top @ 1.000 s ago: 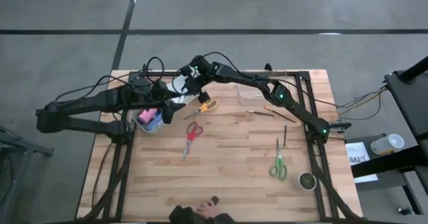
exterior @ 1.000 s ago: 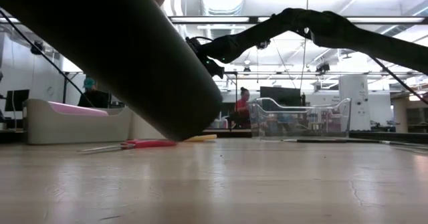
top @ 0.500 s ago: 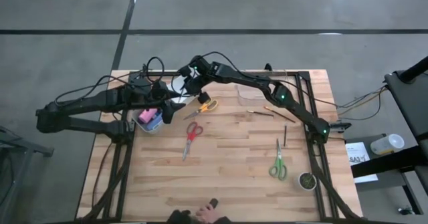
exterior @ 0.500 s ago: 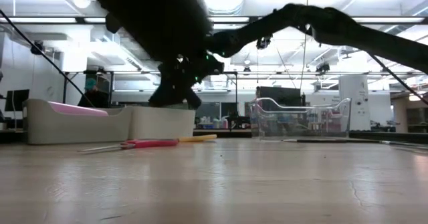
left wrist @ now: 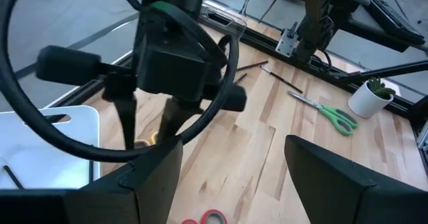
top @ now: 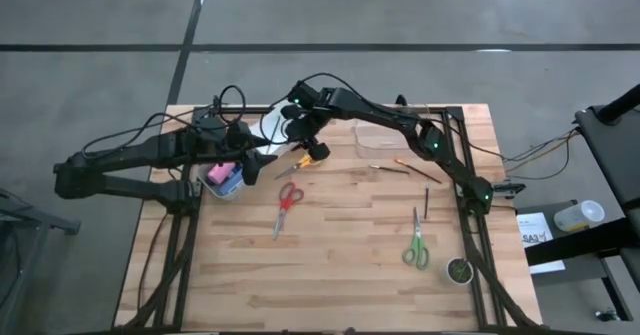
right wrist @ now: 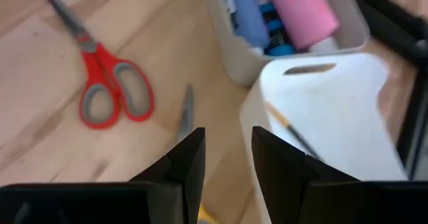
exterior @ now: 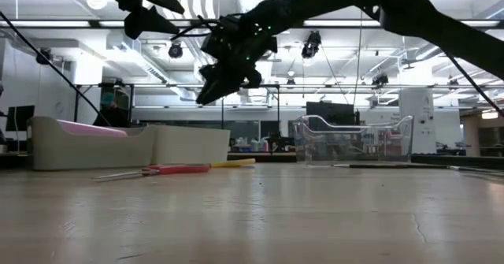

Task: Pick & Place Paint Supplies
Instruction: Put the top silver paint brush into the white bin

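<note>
**A:** The right gripper [top: 310, 147] hangs above the yellow scissors [top: 300, 161] near the back of the tabletop [top: 350, 265]. Its fingers are apart and there is nothing between them.

**B:** The wrist view shows it too. There's only bare wood and the edge of the white tray [right wrist: 334, 110] in the gap. One paintbrush [right wrist: 292, 132] lies in that tray.

**A:** The left gripper [top: 262, 157] sits just beside it, jaws spread wide and empty. The two wrists are very close together.

**B:** From the left wrist view, the right arm's wrist blocks the upper left of the view ahead.

**A:** Next to the tray is the small bin [top: 222, 180]. In it are the pink bottle [right wrist: 301, 10], the blue-and-white tube [right wrist: 244, 17] and the dark blue bottle [right wrist: 275, 33], lying side by side.

**B:** More supplies are out on the wood. One brown brush [top: 390, 168] and a second brush [top: 418, 171] lie near the clear container [top: 375, 140], well apart from the bin.

**A:** There's a short dark stick [top: 427, 203] below them, and I can't tell what it is. The right arm stretches over that container's corner.

**B:** Around them, the red scissors [top: 287, 199] lie mid-table. The green scissors [top: 415, 247] are off to the right beside a potted plant [top: 459, 270].
</note>
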